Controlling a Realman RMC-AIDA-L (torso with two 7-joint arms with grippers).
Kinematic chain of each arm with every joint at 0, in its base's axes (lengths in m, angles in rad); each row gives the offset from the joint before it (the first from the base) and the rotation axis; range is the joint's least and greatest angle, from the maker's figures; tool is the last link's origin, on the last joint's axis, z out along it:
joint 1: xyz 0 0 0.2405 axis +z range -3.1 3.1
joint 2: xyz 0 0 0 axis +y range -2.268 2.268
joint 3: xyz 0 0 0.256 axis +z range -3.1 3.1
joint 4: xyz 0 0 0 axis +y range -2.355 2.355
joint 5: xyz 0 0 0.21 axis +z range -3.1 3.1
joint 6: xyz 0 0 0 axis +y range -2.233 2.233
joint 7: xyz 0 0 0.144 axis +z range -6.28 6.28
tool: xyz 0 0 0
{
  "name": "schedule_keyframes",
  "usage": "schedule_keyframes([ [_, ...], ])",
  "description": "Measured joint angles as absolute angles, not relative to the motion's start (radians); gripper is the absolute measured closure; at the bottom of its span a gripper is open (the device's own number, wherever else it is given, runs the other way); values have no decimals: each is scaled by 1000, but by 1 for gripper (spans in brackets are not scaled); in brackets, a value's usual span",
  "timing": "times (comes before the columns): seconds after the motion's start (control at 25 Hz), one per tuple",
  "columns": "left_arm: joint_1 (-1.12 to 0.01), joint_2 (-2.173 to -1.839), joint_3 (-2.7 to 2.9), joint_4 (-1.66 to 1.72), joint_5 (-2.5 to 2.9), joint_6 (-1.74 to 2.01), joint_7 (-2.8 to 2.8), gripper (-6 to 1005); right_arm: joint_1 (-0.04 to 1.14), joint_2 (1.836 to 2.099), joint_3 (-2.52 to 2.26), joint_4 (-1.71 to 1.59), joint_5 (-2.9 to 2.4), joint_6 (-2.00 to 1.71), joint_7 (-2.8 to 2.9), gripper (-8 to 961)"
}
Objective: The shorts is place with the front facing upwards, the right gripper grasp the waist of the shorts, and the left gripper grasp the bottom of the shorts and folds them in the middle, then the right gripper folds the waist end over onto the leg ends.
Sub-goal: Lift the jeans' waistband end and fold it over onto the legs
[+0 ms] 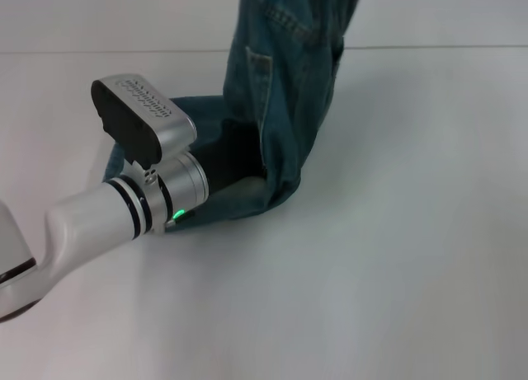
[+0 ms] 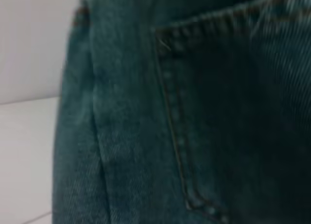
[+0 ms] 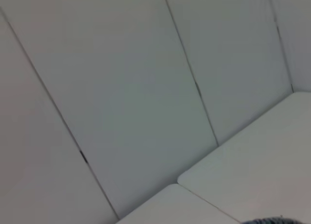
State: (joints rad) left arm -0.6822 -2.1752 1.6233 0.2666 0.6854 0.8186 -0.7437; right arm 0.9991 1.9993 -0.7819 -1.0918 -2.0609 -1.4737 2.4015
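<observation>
So nearest the camera in the head view you've got the left gripper [image 1: 216, 175], silver wrist with the green light on, poking into the low end of the shorts [image 1: 280, 108] a little above the table [image 1: 396, 256]. Its fingers are buried under denim, so I can't tell whether they're open or clamped (its own wrist view is just a wall of denim and pocket stitching [image 2: 180, 136], no help). Past that, the fabric bunches on the table and then climbs steeply up and out of the top of the frame, so the far end is hanging from something. My guess is the right gripper has the waist up there, but it isn't in view anywhere, and its wrist view shows only white panels, table and a bit of denim at the bottom edge. I'd say we're mid-fold on the first step: lifted, not laid flat, and the waist-over-legs fold isn't done yet.
</observation>
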Motion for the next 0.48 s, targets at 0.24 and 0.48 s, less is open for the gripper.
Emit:
schedule_keyframes([
  [0.24, -654, -2175, 1633, 280, 685, 823, -744, 999, 1055, 2030, -814, -1011, -2059, -1448, 2381, 864],
  [0.48, -643, -2175, 1660, 286, 684, 870, -755, 999, 1070, 2045, -856, -985, -2057, -1437, 2377, 865],
])
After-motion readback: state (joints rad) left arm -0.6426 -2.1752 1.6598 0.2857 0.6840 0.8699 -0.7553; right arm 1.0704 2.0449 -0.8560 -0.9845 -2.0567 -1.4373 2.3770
